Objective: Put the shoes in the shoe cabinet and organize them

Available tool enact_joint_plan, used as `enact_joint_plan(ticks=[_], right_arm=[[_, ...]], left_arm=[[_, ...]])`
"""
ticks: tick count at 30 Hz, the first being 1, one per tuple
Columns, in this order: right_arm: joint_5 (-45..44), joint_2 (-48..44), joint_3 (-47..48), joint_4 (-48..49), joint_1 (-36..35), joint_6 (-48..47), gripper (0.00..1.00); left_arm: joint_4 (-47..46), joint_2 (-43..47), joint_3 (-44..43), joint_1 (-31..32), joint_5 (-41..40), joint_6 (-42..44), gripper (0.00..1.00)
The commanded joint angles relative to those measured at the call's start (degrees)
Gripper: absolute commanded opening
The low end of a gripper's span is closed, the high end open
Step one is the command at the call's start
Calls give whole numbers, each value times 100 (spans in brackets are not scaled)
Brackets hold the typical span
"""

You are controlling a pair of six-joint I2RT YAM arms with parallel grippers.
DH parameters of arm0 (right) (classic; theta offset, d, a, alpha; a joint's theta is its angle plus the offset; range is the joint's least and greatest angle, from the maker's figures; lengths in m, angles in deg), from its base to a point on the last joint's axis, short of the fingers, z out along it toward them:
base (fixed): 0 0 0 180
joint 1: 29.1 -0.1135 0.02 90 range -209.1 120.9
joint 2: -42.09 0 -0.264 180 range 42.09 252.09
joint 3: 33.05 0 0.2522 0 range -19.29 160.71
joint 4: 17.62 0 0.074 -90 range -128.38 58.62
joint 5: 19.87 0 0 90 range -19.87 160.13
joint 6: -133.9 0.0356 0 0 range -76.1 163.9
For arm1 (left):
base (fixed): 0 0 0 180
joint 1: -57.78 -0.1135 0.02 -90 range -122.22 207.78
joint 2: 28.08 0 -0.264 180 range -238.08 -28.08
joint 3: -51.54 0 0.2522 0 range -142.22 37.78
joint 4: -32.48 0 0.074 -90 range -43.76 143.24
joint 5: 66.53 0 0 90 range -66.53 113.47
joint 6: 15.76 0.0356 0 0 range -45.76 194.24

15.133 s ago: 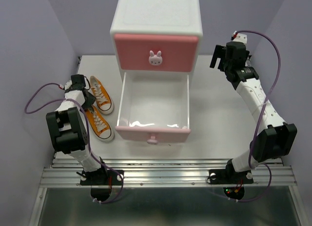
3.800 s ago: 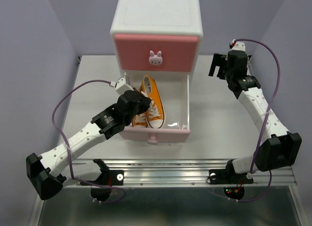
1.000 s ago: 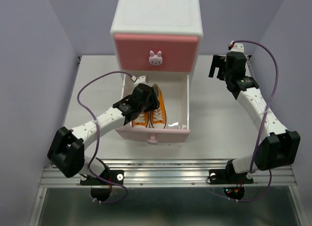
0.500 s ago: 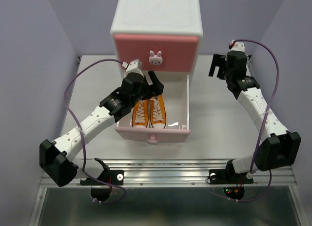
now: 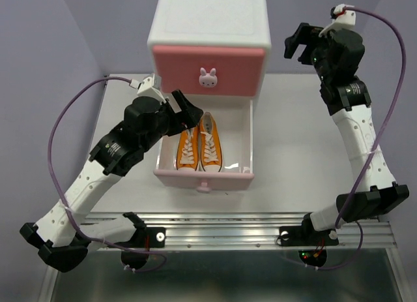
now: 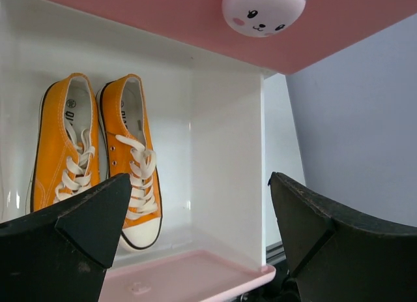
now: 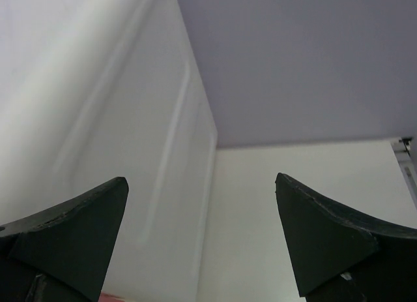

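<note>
The white shoe cabinet [image 5: 208,21] stands at the back with its darker pink top drawer shut; the bunny knob [image 5: 208,77] shows on that front. The paler lower drawer [image 5: 203,179] is pulled out. Two orange shoes [image 5: 187,147] [image 5: 208,143] lie side by side in it, toes toward me; the left wrist view has them at the left [image 6: 65,155] [image 6: 133,158]. My left gripper [image 5: 182,109] hangs open and empty above the drawer's back left corner. My right gripper [image 5: 300,46] is open and empty, raised beside the cabinet's upper right edge.
A strip along the drawer's right side [image 6: 221,158] holds nothing. Lavender walls close in the table [image 5: 293,152] on the left, right and back. A metal rail [image 5: 221,233] runs along the near edge by the arm bases. The left arm's purple cable [image 5: 62,129] loops out to the left.
My left gripper opened, let go of the second orange shoe in the drawer, and lifted up and back. My right arm rose higher beside the cabinet.
</note>
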Motion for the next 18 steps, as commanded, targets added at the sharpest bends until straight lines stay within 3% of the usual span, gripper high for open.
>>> enact_joint_plan(ticks=[1, 7, 11, 14, 18], right_arm=[[874, 382, 1348, 320, 22, 123, 100], [2166, 1268, 2791, 216, -162, 413, 100], [2282, 1929, 3977, -119, -803, -175, 100], [2063, 2219, 4181, 29, -1295, -534, 100], [2045, 2527, 4191, 197, -1419, -317, 100]], left_arm=[[896, 107, -675, -4, 70, -49, 99], [1309, 248, -887, -4, 369, -312, 99], [1398, 266, -905, 5, 554, -243, 99], [1459, 187, -1001, 22, 668, -120, 99], [1433, 160, -1002, 84, 905, -154, 99]])
